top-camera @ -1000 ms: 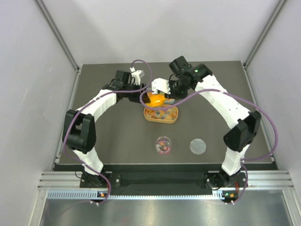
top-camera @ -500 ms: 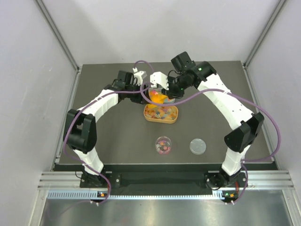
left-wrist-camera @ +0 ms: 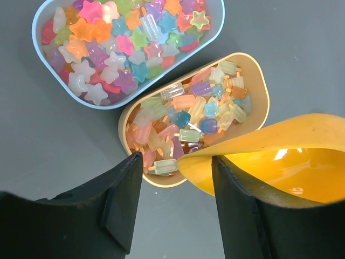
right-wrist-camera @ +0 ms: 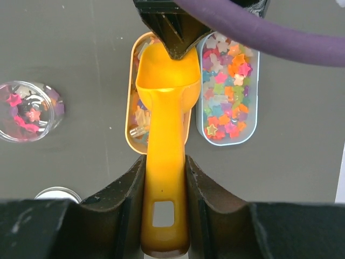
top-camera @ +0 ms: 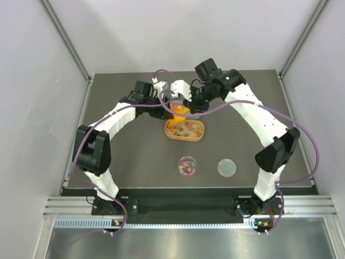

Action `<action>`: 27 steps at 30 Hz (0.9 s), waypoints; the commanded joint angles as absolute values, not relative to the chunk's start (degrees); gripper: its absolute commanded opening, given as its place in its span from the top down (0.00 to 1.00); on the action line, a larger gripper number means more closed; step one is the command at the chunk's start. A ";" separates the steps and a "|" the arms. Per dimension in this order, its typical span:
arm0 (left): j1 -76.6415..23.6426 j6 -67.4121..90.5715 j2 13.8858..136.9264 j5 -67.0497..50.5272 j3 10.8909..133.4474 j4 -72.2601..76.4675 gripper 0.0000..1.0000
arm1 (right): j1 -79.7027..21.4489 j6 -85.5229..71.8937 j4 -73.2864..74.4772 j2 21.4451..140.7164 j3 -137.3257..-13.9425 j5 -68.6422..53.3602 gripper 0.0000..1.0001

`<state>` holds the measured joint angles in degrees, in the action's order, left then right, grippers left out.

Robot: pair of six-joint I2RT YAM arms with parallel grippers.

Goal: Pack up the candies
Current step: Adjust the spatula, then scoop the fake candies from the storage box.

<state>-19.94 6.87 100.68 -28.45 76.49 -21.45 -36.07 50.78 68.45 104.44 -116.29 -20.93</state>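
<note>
The candies are small multicoloured pieces: star shapes [left-wrist-camera: 108, 43] fill a blue-rimmed tray [left-wrist-camera: 38, 32], and popsicle shapes [left-wrist-camera: 188, 116] fill a tan tray [left-wrist-camera: 261, 91]. My right gripper [right-wrist-camera: 164, 216] is shut on the handle of the orange scoop [right-wrist-camera: 161, 124]. The scoop bowl hangs over the tan tray [right-wrist-camera: 131, 108], and no candies show in it. My left gripper [left-wrist-camera: 175, 189] is open at the scoop's bowl [left-wrist-camera: 280, 167], whose rim is against the right finger. In the top view both grippers [top-camera: 161, 101] [top-camera: 187, 101] meet over the far end of the tan tray [top-camera: 200, 132].
A small clear round container [top-camera: 187, 165] with some star candies stands nearer the front, also in the right wrist view [right-wrist-camera: 29, 110]. Its round lid [top-camera: 226, 168] lies to its right. The blue-rimmed tray [right-wrist-camera: 257, 81] lies beside the tan one.
My right gripper has moved slightly left with the scoop, lifting it a little. The left gripper has barely moved.
</note>
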 commanded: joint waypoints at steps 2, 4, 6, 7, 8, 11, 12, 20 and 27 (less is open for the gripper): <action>-19.95 5.19 98.62 -25.58 78.75 -20.13 0.42 | -34.64 53.51 70.48 100.74 -112.61 -21.28 1.00; -19.43 4.39 97.65 -23.22 79.27 -20.74 0.41 | -33.32 55.36 71.28 99.06 -109.61 -19.08 1.00; -18.46 3.70 96.33 -21.80 79.71 -21.27 0.40 | -31.47 58.17 73.55 97.65 -106.01 -16.09 1.00; -18.02 3.43 95.98 -21.36 79.98 -21.70 0.40 | -30.77 58.71 74.35 97.21 -105.04 -15.04 1.00; -17.32 3.17 95.37 -20.92 79.98 -21.80 0.40 | -29.63 59.23 74.62 96.86 -103.46 -13.99 1.00; -15.92 2.99 94.57 -19.34 78.84 -22.06 0.40 | -27.78 58.72 74.88 95.63 -101.43 -12.22 1.00; -15.73 3.25 94.31 -19.25 78.32 -21.89 0.39 | -27.60 58.28 74.62 95.28 -100.99 -11.26 1.00; -15.21 4.66 94.48 -21.18 75.85 -21.09 0.40 | -27.07 51.96 70.31 96.76 -97.82 -9.23 1.00; -15.21 10.18 91.94 -19.69 70.59 -21.10 0.40 | -28.74 47.55 70.84 101.07 -99.23 -3.96 1.00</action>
<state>-15.14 6.42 95.48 -20.05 73.60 -21.85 -27.70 50.72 71.11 99.18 -98.26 -8.19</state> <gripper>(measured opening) 0.603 0.272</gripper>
